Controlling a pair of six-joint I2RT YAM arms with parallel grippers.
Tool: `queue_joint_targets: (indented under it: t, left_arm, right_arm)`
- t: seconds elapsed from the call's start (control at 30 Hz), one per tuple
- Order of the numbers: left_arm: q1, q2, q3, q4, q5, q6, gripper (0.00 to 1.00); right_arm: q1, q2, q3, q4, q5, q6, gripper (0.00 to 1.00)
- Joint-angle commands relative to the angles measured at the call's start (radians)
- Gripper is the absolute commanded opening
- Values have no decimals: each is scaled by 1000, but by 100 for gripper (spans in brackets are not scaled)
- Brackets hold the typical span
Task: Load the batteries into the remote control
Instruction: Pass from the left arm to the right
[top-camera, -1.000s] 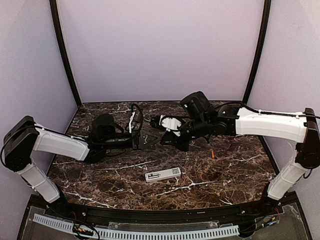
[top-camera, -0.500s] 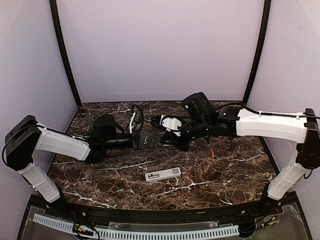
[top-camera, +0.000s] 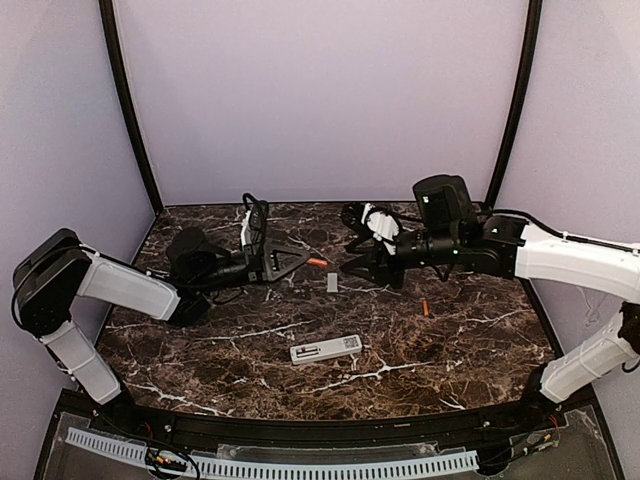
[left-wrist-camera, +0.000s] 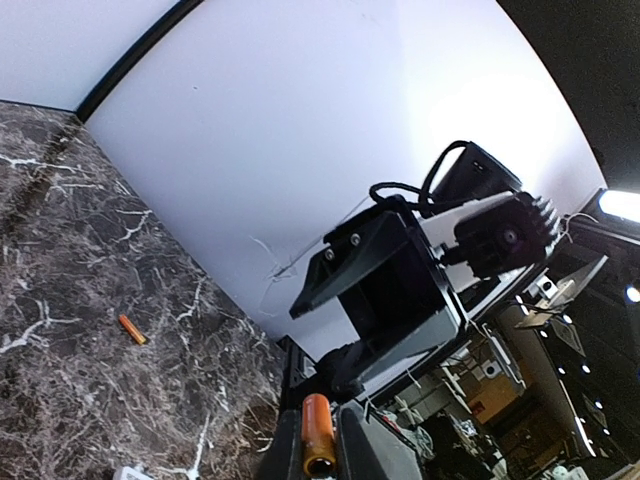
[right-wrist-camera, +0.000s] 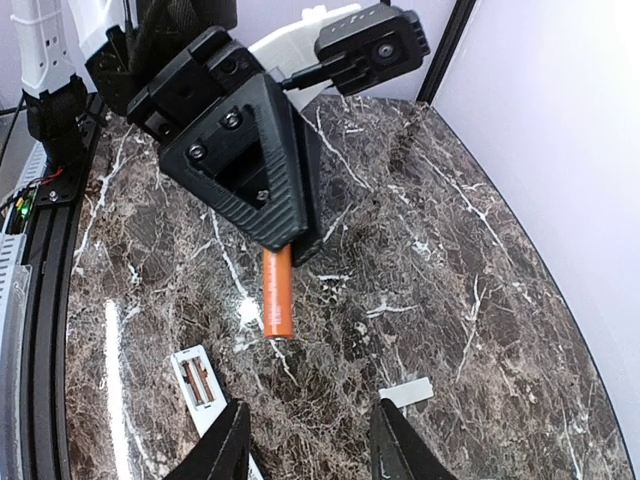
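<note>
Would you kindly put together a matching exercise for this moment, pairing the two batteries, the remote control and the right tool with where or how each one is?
Things:
1. battery on the left in the top view
2. battery on the right in the top view
3. remote control
4. right tool

States:
A. open, holding nothing
B. flat on the table, nearest its front edge
C. clamped in the left tool, off the table
D. loose on the table, touched by neither tool

Pairs: 1-C, 2-D, 3-B, 4-A
</note>
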Motion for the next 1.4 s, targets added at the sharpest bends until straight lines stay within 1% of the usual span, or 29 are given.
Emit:
queue_joint_targets:
  t: [0.0, 0.17, 0.37, 0.5, 1.03, 1.37]
  left_arm:
    - [-2, 27, -14, 205, 63, -99, 0]
    - [-2, 48, -11, 281, 61, -139, 0]
    - [-2, 64, -17, 323, 53, -167, 0]
    - [-2, 66, -22, 341, 49, -176, 0]
    - [-2, 78, -32, 375, 36, -195, 0]
    - [-2, 77, -36, 388, 27, -207, 0]
  right_arm:
    - [-14, -43, -36, 92, -91, 16, 39]
    - [-12, -33, -21, 97, -119, 10, 37]
    - [-5, 6, -2, 100, -143, 12, 32]
    - [7, 36, 6, 100, -125, 9, 31]
    - [21, 97, 24, 108, -91, 2, 21]
    - [27, 125, 35, 108, -88, -5, 17]
